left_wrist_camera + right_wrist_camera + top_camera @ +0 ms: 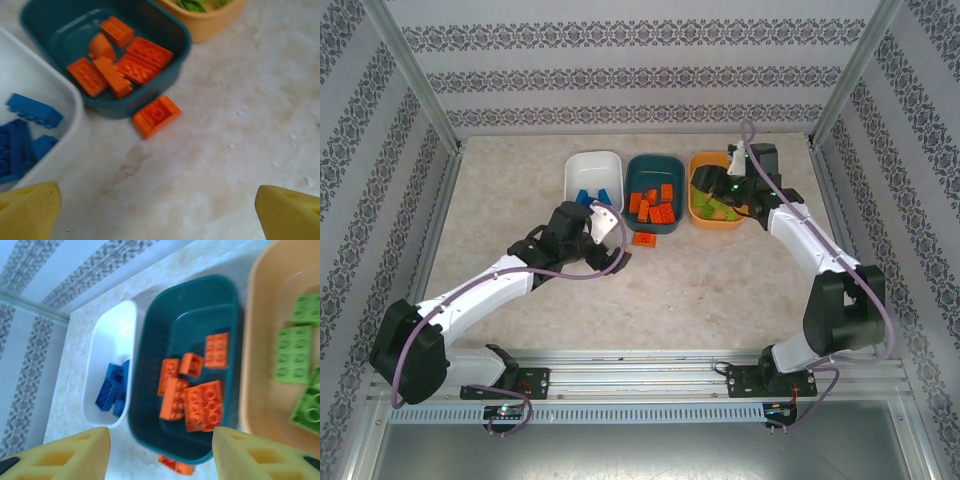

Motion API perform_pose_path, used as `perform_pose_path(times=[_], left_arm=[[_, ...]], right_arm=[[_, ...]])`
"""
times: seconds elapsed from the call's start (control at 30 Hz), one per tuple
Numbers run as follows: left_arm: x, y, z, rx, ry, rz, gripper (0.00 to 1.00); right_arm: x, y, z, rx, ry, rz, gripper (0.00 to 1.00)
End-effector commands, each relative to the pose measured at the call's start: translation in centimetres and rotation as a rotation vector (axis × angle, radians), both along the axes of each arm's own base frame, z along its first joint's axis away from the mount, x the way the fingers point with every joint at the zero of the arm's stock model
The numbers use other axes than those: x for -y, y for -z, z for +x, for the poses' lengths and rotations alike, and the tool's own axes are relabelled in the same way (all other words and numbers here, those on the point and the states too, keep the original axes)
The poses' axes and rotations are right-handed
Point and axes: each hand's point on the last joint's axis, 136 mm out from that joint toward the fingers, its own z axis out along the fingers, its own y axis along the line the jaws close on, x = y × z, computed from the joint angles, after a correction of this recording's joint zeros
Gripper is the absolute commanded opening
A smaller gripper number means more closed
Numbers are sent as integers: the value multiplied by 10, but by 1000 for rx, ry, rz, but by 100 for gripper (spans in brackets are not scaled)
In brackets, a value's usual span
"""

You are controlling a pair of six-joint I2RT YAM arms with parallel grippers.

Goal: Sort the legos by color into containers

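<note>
marbled table bears three trays, one orange brick.

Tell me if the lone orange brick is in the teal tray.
Out: the orange brick lies on the table beside the teal tray's outer wall.

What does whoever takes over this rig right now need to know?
Left claw: open, empty, above the table near the stray orange brick.
Right claw: open, empty, above the trays.
Done: blue bricks in white tray, orange bricks in teal tray, green bricks in light orange tray.
Left: the stray brick lies on the table beside the teal tray's near wall; it probably goes in there.
</note>
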Motion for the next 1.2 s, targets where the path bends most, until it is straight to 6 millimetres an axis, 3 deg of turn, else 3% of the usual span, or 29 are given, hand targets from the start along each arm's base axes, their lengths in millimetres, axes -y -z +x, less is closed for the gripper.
perform_pose_path(times=[0.0, 0.2, 0.5, 0.7, 0.97, 1.17], left_arm=[[-28, -19, 15, -42, -184, -41, 100], [-57, -22, 36, -156, -295, -200, 100], [-106, -1, 68, -298, -469, -359, 100], [-112, 2, 69, -293, -483, -346, 100], [-112, 2, 69, -286, -481, -346, 100], [-110, 1, 70, -283, -475, -355, 100]], right_arm=[[-17, -3, -23, 6, -32, -84, 57], [-49, 17, -58, -27, -90, -257, 59], [-101, 86, -94, -123, -196, -497, 69], [-116, 124, -87, -174, -121, -583, 79], [-135, 151, -67, -169, 10, -610, 86], [-130, 159, -57, -168, 67, -656, 89]])
